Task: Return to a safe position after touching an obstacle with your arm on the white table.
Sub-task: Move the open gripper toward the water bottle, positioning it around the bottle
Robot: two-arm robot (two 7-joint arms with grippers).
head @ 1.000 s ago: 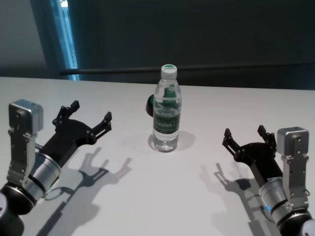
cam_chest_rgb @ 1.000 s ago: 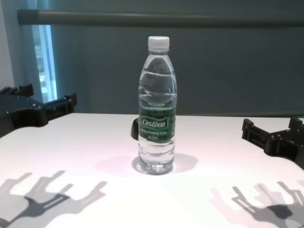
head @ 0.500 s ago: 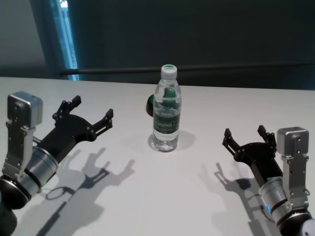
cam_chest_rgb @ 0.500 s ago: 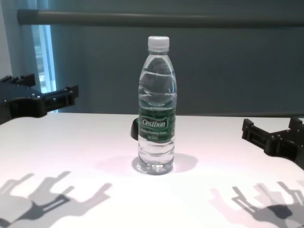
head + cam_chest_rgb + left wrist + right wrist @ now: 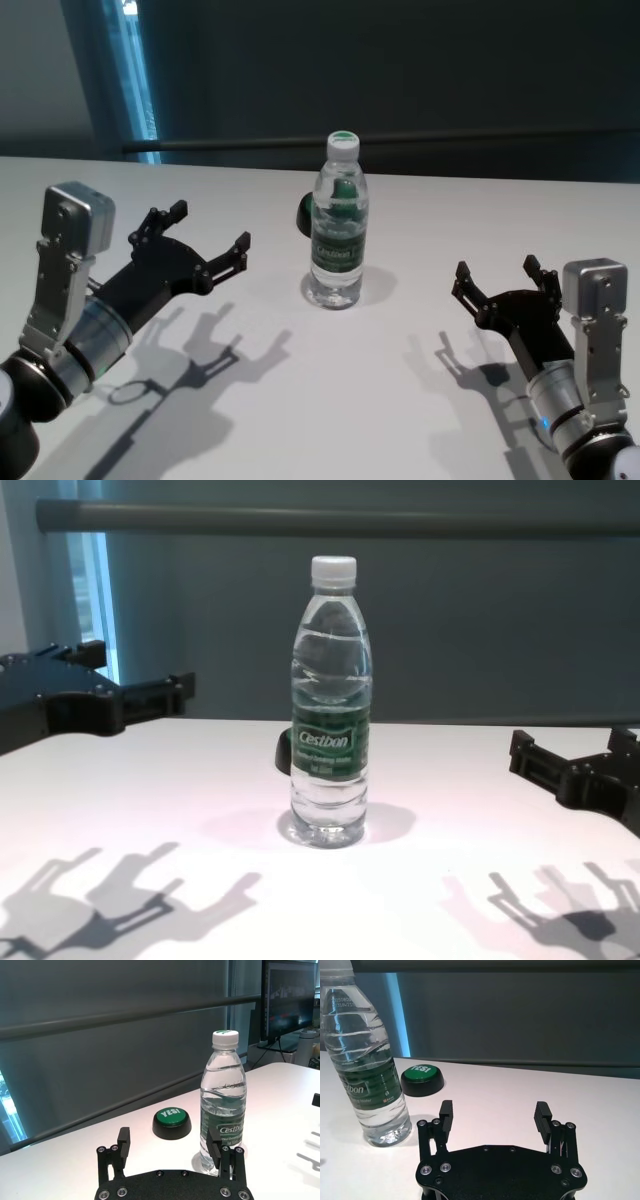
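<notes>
From the head view, a clear water bottle [image 5: 339,222] with white cap and dark green label stands upright mid-table [image 5: 330,400], between the spread, empty left end effector [image 5: 208,243] and right end effector [image 5: 503,281], touching neither. The left wrist view shows a black-and-green button [image 5: 172,1123] just behind it. The chest view reads "Cestbon" on the label.
</notes>
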